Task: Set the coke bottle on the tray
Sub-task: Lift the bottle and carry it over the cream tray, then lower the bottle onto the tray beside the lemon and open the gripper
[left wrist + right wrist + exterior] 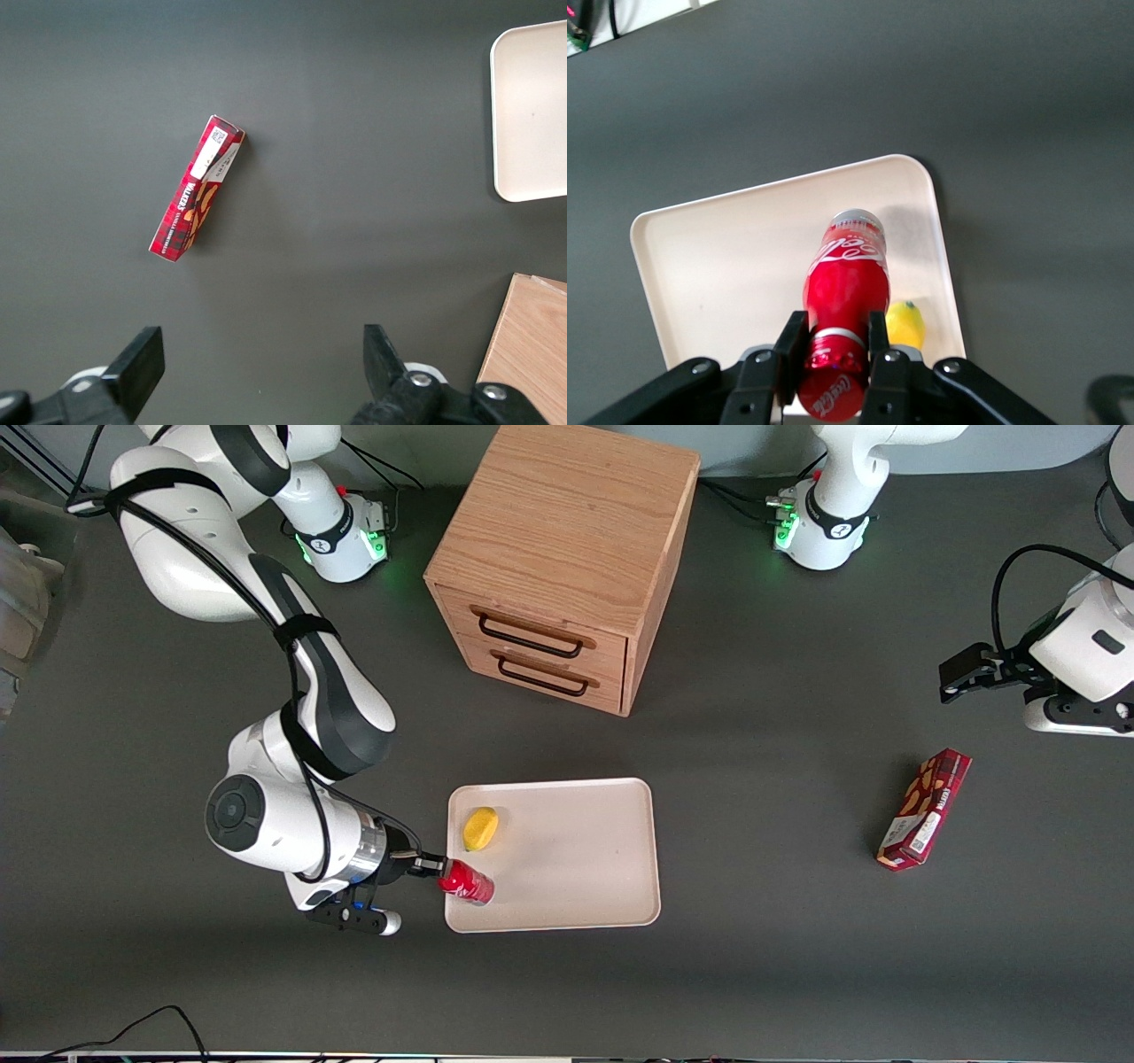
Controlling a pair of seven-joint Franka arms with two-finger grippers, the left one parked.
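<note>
The coke bottle (467, 883) is a glossy red bottle with white script, held by its neck over the tray's edge toward the working arm's end. The right wrist view shows it (845, 283) pointing its silvery base down toward the tray (735, 266). My right gripper (436, 864) is shut on the bottle's neck just below the cap, its fingers (791, 339) pressed against both sides. The cream tray (576, 850) lies flat on the table, nearer the front camera than the wooden cabinet. I cannot tell whether the bottle touches the tray.
A yellow lemon (481, 828) lies on the tray beside the bottle. A wooden two-drawer cabinet (567, 567) stands farther from the camera. A dark red snack box (923, 809) lies toward the parked arm's end of the table.
</note>
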